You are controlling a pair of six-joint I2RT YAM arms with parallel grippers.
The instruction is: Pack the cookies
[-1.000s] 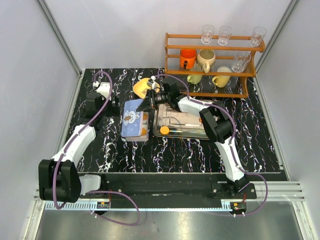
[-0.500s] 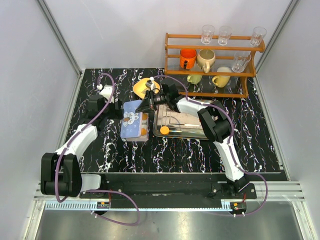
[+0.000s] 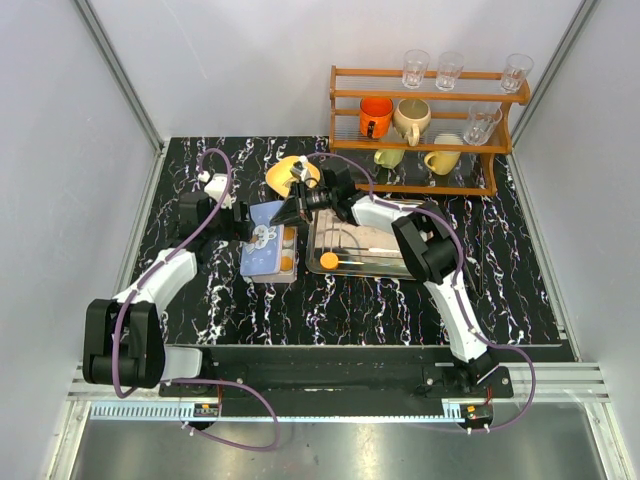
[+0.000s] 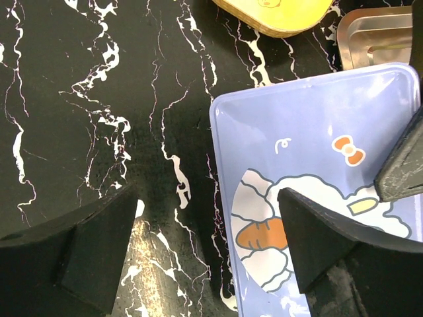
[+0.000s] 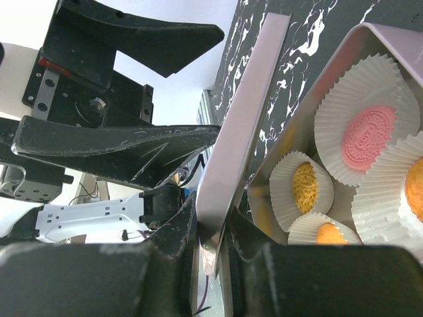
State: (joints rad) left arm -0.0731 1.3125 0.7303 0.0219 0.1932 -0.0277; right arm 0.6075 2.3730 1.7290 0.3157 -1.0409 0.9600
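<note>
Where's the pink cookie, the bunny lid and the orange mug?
pink cookie [image 5: 371, 137], right wrist view, middle of its stamped top.
bunny lid [image 4: 310, 158], left wrist view, blue part above the bunny.
orange mug [image 3: 376, 117], top external view, its side.

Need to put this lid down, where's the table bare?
Bare table between the tray and the near edge, and right of the tray, before the rack. Crowded around the lid, with left hand and right hand both there.

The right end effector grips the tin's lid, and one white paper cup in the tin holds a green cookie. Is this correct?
Not quite. The right wrist view shows that the cookie is pink, not green. The right end effector does grip the lid, and the cup is in the tin.
</note>
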